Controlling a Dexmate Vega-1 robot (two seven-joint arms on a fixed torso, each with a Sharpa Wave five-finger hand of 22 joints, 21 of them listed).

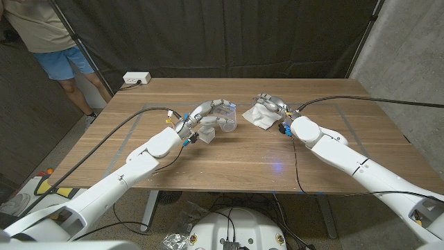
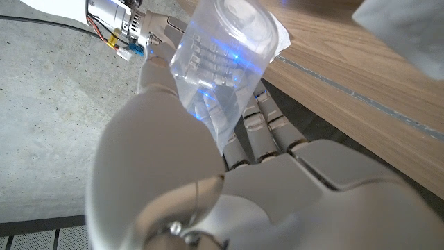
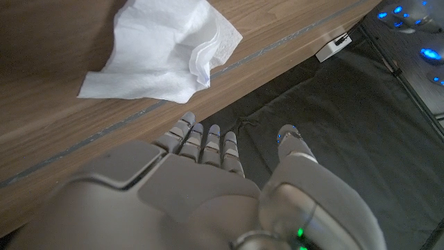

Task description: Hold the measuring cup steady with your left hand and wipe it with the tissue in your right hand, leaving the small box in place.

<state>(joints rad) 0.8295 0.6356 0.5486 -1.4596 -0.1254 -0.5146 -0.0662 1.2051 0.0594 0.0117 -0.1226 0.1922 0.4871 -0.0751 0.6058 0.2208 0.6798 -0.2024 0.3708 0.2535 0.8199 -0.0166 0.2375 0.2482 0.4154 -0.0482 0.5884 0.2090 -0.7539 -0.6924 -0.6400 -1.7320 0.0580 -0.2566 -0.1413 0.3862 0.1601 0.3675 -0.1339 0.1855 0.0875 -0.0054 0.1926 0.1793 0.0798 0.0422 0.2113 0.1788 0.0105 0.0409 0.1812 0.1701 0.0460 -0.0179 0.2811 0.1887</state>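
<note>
My left hand (image 1: 201, 117) grips the clear measuring cup (image 1: 226, 115) near the table's middle and holds it tilted just above the wood. In the left wrist view the cup (image 2: 223, 57) sits between the thumb and the fingers (image 2: 267, 132) of that hand (image 2: 208, 187). A crumpled white tissue (image 1: 257, 116) lies loose on the table right of the cup. My right hand (image 1: 272, 103) hovers at the tissue's far right side. The right wrist view shows this hand (image 3: 201, 180) holding nothing, fingers straight, with the tissue (image 3: 163, 52) lying on the wood beyond the fingertips.
A white power strip (image 1: 135, 78) lies at the table's (image 1: 229, 156) back left corner. A person (image 1: 48, 35) stands behind the table at far left. Dark curtains hang behind the table. Bare wood spreads in front of both hands.
</note>
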